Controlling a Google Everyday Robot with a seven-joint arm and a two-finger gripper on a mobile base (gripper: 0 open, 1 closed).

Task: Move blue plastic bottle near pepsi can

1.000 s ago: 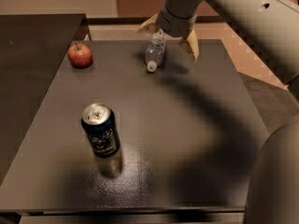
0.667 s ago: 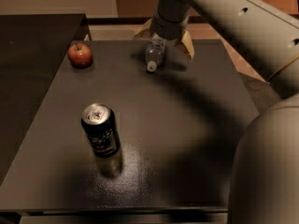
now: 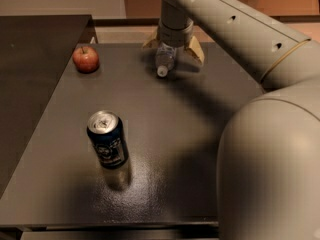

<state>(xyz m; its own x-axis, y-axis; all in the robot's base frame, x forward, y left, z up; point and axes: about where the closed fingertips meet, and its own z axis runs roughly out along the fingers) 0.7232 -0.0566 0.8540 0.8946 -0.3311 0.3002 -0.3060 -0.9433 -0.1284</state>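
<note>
The blue plastic bottle (image 3: 164,59) lies on its side at the far middle of the dark table (image 3: 200,134), white cap pointing toward the camera. My gripper (image 3: 172,47) hangs right over it, open, with one tan finger (image 3: 149,42) to the bottle's left and the other to its right, so the bottle's rear part sits between them. The pepsi can (image 3: 107,140) stands upright at the front left of the table, well apart from the bottle.
A red apple (image 3: 86,59) sits at the table's far left. A second dark surface (image 3: 35,59) adjoins on the left. My arm's large grey body (image 3: 270,149) fills the right side and hides the table's right front corner.
The gripper has shifted slightly left and lower, so its fingers now straddle the bottle. The arm's body fills more of the right side. Bottle, can and apple have not moved.
</note>
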